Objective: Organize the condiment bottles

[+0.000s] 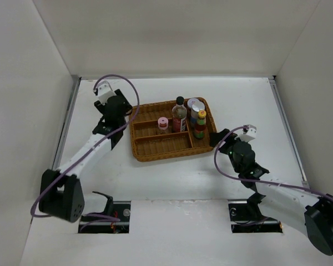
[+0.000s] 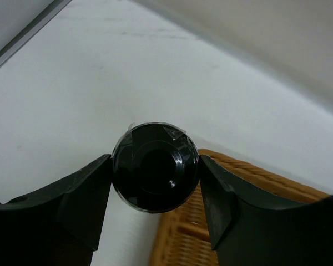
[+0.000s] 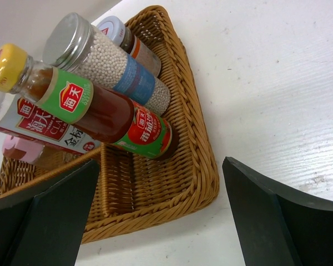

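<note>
Gripping nearly from the side with the left end effector (image 2: 155, 165): narrow, one dark finger against each side of the round cap of the short black-capped jar (image 2: 155, 180). Held in the air above the white table (image 1: 244, 105), just outside the left edge of the brown wicker divided tray (image 1: 161, 158), long axis in line with the wrist view. Hidden under the wrist in the top view.

Judged next: carry rightward over the wicker rim toward the long near-left compartment, seemingly unoccupied. Hold the jar upright and clear the rim before lowering.

Right end effector (image 1: 217, 138): wide, holding nothing, just beside the tray's right edge. Close to the green-and-red yellow-capped bottle (image 1: 200, 124) there, well apart from the jar. Left arm plainly the nearer; assign the move to it.
</note>
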`<state>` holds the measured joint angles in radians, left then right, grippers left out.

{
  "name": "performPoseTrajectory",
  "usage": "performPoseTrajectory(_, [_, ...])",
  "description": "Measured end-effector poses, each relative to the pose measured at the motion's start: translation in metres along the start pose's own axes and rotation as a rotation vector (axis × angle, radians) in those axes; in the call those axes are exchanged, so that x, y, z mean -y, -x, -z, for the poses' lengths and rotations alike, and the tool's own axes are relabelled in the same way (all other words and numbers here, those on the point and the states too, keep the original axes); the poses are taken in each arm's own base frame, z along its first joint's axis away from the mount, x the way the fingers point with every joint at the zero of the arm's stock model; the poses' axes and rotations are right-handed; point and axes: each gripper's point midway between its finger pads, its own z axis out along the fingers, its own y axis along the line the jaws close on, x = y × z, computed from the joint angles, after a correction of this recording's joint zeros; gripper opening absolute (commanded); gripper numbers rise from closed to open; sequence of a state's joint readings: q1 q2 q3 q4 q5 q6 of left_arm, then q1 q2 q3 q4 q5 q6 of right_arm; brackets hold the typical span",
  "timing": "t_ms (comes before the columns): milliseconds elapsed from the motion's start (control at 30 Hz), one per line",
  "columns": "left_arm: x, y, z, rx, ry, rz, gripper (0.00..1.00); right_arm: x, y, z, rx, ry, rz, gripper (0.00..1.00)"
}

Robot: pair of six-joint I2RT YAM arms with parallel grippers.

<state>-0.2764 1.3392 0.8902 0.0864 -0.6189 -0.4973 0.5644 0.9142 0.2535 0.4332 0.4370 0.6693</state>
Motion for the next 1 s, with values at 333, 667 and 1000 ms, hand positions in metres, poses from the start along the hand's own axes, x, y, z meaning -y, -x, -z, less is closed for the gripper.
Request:
performPoseTrajectory(333, [0.084,-0.026,0.086,-0.039,-0.302,-0.035,0.39,-0.003,0.005,0.001,0.016,0.011,-0.004,1.0])
performPoseTrajectory(667, [0.072,-0.085,0.084,-0.148,-0.278,-0.135,0.4,-0.003,0.006,0.002,0.02,0.01,0.001,1.0])
performPoseTrajectory(1000, [0.058,-0.121,0.073,-0.203,-0.249,-0.17,0.85,-0.002,0.01,0.002,0.036,0.004,0.003,1.0])
